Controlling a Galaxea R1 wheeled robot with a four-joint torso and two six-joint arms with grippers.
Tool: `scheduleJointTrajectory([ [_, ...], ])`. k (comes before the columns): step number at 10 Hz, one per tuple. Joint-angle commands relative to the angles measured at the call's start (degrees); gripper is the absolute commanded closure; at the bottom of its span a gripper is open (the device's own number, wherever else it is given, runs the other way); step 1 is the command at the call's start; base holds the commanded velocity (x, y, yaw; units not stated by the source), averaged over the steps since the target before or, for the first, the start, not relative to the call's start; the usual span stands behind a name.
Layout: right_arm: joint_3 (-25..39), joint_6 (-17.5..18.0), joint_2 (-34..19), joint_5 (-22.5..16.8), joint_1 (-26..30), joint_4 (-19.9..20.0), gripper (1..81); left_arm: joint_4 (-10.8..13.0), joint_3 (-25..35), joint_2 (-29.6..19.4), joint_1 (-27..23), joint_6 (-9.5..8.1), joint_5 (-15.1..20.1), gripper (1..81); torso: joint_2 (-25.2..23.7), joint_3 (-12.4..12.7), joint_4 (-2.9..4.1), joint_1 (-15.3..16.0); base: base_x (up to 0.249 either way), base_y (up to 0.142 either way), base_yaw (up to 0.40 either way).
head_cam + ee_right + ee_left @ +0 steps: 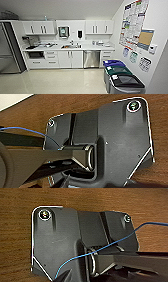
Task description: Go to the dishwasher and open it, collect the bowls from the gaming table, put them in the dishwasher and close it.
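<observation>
The dishwasher (91,59) is a stainless-steel front set under the white counter (85,48) on the far wall, right of the middle. Its door is closed. It stands several steps ahead of me across the pale floor (57,80). The bowls and the gaming table are out of view. In both wrist views a brown wood-grain surface (15,238) (75,104) lies behind the robot's dark plate, and a thin blue cable (120,239) crosses it.
A tall steel fridge (7,50) stands at the left. White cupboards (71,59) and drawers (51,58) flank the dishwasher, with a sink (71,46) to its left. Blue (113,63), green (117,70) and black (126,82) bins line the right wall under posters (133,22).
</observation>
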Motion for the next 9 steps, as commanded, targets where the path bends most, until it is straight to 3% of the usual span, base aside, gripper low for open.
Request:
scheduleJointTrajectory([
  [1, 0.76, -0.17, -0.95, -2.89, 2.62, -0.64, 1.0, 0.55, 0.65, -0.79, -3.13, 0.48, 2.78, 1.0, 0.00, 0.00, 0.00, 0.00, 0.184, 0.000, 0.000],
  [9, 0.32, -0.26, -0.95, -2.89, 2.45, -0.64, 1.0, 0.64, 0.65, -0.88, -2.95, 0.48, 2.34, 1.0, 0.00, 0.00, 0.00, 0.00, 0.184, 0.000, 0.000],
])
